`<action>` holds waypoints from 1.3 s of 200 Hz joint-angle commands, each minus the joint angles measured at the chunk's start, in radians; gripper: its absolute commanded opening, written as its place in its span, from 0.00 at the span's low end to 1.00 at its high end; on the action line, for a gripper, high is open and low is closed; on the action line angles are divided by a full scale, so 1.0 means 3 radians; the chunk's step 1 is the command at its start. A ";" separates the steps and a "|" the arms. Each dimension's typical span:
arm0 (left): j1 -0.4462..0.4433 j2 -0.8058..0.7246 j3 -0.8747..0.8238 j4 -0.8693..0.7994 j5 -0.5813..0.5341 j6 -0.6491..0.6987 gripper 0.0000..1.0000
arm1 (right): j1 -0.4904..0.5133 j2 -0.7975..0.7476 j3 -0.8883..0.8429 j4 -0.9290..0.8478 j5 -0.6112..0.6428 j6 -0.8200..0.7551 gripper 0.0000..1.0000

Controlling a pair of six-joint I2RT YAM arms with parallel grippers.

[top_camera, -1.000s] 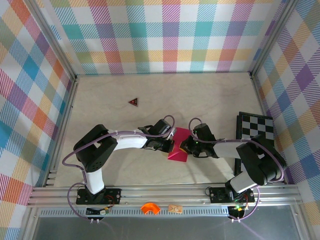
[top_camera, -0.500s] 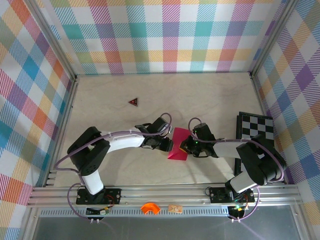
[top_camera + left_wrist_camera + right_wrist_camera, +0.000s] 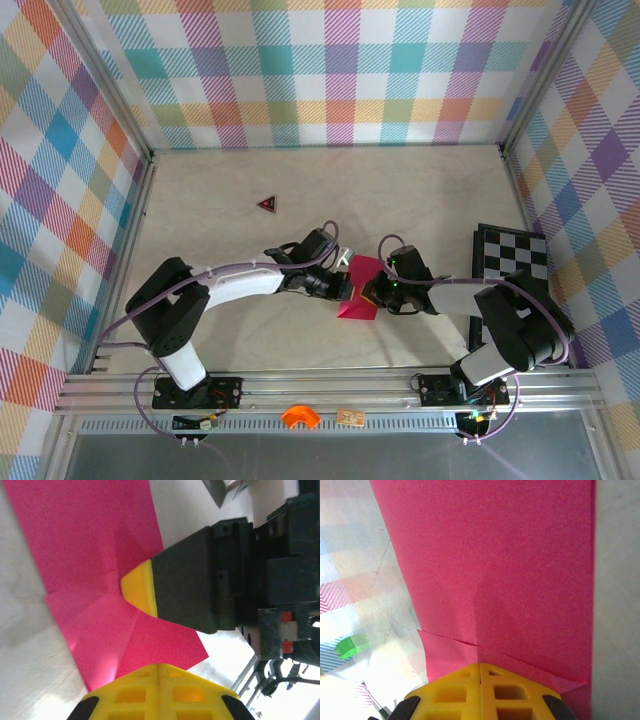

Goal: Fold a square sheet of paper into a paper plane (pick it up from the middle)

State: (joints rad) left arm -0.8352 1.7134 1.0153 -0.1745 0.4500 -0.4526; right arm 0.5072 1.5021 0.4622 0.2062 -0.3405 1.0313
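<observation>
Magenta sheet of paper (image 3: 355, 305), partly folded, lies flat on the tabletop (image 3: 420, 200), its long axis running far to near, the near end leaning slightly left. It sits between my hands: left hand (image 3: 345, 288) clenched empty at its left edge, right hand (image 3: 368, 293) clenched too, tip pressing its creased middle.

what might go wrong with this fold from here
The right pincer presses on the pink paper where stray creases fan out; pushing further may wrinkle it off the fold line. Both shut pincers sit close together, so the left pincer might bump the other or drag the paper along the table.
</observation>
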 commanded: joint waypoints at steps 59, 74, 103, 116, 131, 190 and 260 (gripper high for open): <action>0.0028 0.0367 -0.0045 0.0185 0.0291 -0.0067 0.03 | -0.0090 0.0057 0.0008 -0.0539 0.0148 -0.0181 0.04; 0.0031 0.0401 -0.0056 0.0242 0.0356 -0.0079 0.04 | -0.0090 0.0065 0.0009 -0.0552 0.0151 -0.0190 0.04; 0.0031 0.0467 -0.0079 0.0285 0.0448 -0.0066 0.04 | -0.0096 0.0055 -0.0007 -0.0554 0.0148 -0.0188 0.04; 0.0032 0.0504 -0.0082 0.0266 0.0427 -0.0042 0.04 | -0.0095 0.0045 -0.0011 -0.0560 0.0148 -0.0187 0.04; 0.0029 0.0540 -0.0093 0.0196 0.0362 0.0013 0.04 | -0.0099 0.0030 -0.0016 -0.0575 0.0159 -0.0187 0.04; 0.0029 0.0485 -0.0313 0.0121 0.0237 0.0114 0.04 | -0.0116 0.0007 -0.0030 -0.0617 0.0168 -0.0217 0.05; 0.0030 0.0296 -0.0544 -0.0082 0.0211 0.0208 0.06 | -0.0142 -0.0026 -0.0047 -0.0647 0.0176 -0.0237 0.05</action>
State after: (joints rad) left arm -0.8341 1.8252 0.9058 -0.0376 0.5327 -0.4263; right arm 0.4835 1.4879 0.4786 0.1291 -0.3614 0.9787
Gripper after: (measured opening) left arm 0.058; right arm 0.064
